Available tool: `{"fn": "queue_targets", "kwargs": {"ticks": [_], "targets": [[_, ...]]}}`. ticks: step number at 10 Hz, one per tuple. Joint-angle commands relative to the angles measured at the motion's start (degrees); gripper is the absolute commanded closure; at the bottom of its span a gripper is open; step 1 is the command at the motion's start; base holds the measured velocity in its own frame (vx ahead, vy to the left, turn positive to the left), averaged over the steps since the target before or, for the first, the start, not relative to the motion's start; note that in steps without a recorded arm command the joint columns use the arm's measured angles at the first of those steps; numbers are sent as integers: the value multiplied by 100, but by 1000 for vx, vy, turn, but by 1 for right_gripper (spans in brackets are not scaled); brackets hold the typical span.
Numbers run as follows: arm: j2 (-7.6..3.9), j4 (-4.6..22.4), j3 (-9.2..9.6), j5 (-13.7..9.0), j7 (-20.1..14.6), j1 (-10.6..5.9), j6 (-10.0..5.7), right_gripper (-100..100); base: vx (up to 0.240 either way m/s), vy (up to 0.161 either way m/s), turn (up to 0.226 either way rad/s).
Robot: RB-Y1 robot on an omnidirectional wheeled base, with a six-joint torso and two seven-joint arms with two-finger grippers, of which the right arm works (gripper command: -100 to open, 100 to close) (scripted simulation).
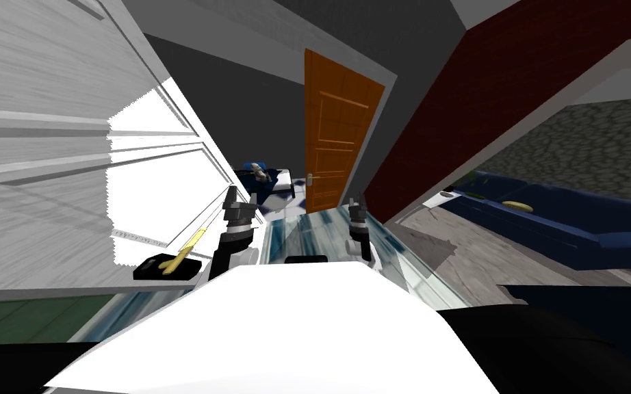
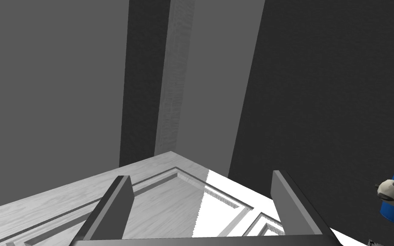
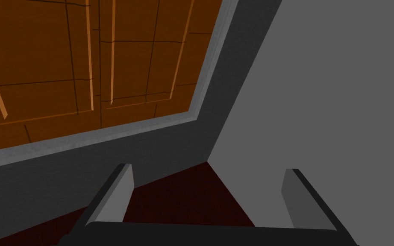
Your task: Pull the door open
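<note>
Both grippers are gaping wide, holding nothing. The white door (image 1: 68,171) is lying along my left, with its yellow handle (image 1: 187,247) near the left gripper (image 1: 230,195) but ungripped. Risk: fingers slipping off that thin lever, or the forearm scraping the panel. The right gripper (image 1: 356,202) is idling.

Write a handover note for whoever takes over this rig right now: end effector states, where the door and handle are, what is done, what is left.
The left end effector is open and empty, pointing past a corner of the white panelled door.
The right end effector is open and empty, facing the orange door, which looks shut in its grey frame.
The yellow handle on the white door is beside the left forearm, ungrasped.
Done: no grasp yet.
Left: grip the handle, then pull.
</note>
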Motion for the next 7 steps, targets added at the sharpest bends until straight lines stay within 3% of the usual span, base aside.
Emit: {"fn": "queue_targets", "kwargs": {"ticks": [1,7], "targets": [[-62,229,-2,-16,-47,-127,61,-100,94,23,74],[-262,1053,28,-59,-193,-568,273,-100,100,8,81]]}}
